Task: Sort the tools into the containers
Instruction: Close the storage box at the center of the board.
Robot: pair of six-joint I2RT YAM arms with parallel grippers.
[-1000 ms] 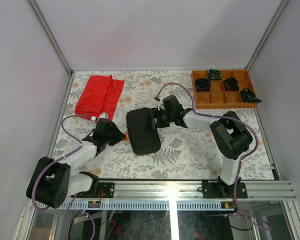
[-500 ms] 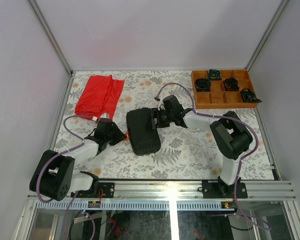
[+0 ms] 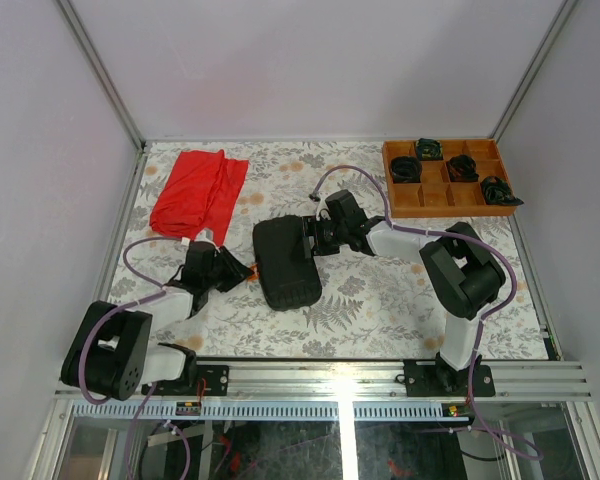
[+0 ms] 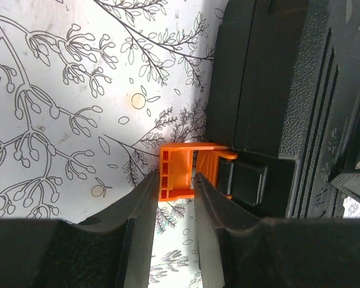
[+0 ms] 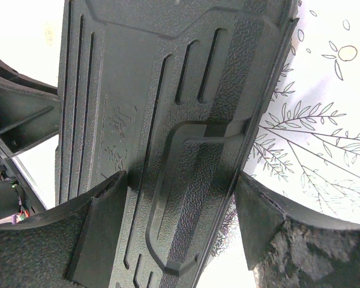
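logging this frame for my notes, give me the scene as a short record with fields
container: black tool case, lid down
latch: orange latch, sticking out from the case's edge
left gripper: pinched on the latch
right gripper: closed on the right long side of the case
elsewhere: red cloth; wooden tray holding black coiled bundles

Bright even overhead light, soft shadows; right wrist bg overexposed.
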